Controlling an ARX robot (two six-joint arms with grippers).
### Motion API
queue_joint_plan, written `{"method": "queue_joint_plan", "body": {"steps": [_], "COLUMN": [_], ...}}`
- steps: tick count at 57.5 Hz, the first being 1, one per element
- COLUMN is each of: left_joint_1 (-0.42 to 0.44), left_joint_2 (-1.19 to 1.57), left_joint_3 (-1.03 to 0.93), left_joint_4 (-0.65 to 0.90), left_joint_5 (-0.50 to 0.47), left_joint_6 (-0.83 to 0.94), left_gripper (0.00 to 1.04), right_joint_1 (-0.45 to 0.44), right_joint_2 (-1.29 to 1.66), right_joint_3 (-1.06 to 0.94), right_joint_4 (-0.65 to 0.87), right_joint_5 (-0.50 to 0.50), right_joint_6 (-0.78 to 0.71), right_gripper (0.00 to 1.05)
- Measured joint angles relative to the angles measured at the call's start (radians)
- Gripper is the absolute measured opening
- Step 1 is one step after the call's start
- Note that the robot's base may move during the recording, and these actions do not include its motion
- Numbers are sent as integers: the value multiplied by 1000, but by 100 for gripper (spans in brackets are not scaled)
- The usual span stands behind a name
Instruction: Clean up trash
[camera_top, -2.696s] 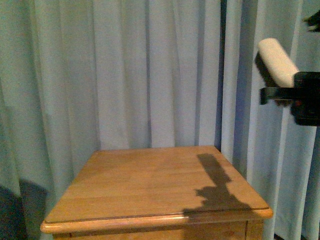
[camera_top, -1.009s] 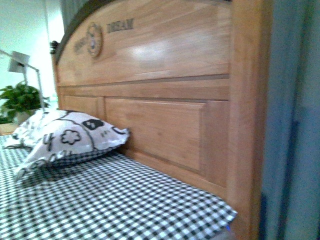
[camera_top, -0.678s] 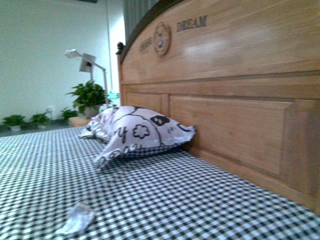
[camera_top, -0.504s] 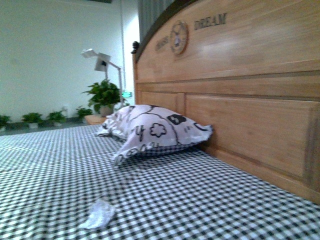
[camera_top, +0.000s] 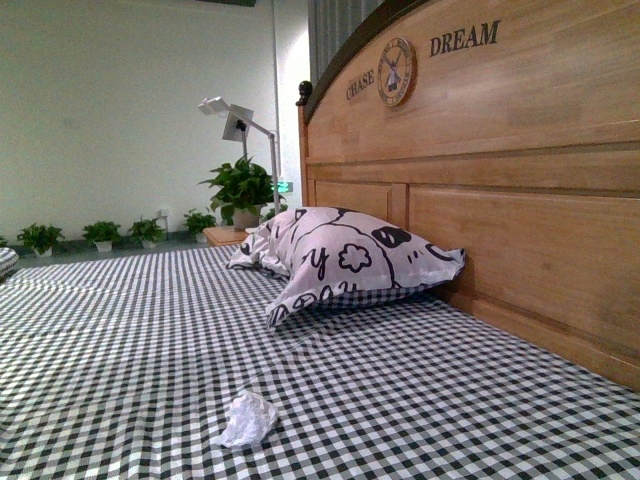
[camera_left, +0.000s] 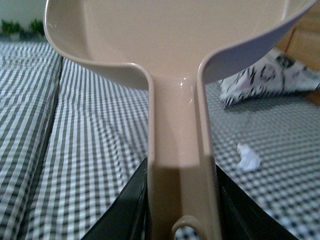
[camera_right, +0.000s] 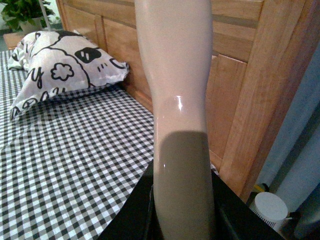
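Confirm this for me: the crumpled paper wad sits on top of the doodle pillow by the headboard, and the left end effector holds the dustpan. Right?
Not quite. The front view shows the crumpled paper wad lying on the checked sheet, apart from the doodle pillow, not on top of it. The pillow is by the headboard, and the left end effector holds the dustpan.

Bed (camera_top: 120, 340) fills lower view, sheet in small black-white check. Trash (camera_top: 247, 418), small crumpled white wad, lies alone on sheet at near side, well apart from pillow. Pillow (camera_top: 350, 260), white with black doodle print, lies further back, one corner reaching wooden headboard (camera_top: 540, 220) at right. Headboard carries words "CHASE DREAM", round emblem (camera_top: 397, 71) between them. Behind bed: big potted plant (camera_top: 243, 190), white lamp (camera_top: 232, 118), pale wall (camera_top: 120, 110).
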Motion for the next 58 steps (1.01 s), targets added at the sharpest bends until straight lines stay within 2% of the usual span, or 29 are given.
{"method": "queue_joint_plan", "body": {"steps": [16,29,40,58], "left_joint_1": [-47,-117,-202,-217], "left_joint_2": [328,480,589,699], "left_joint_3": [-5,-11,-3,28], "left_joint_4": [48,-9,1,11], "left_joint_5": [39,51,22,30], "left_joint_6": [534,855,940,946], "left_gripper": [28,28,28,28], "right_joint_1": [0,0,0,0], "right_joint_2": [0,0,0,0], "right_joint_3": [0,0,0,0], "right_joint_4": [0,0,0,0], "right_joint_5": [1,1,1,1], "right_joint_6": [0,0,0,0], "right_gripper": [20,20,20,20]}}
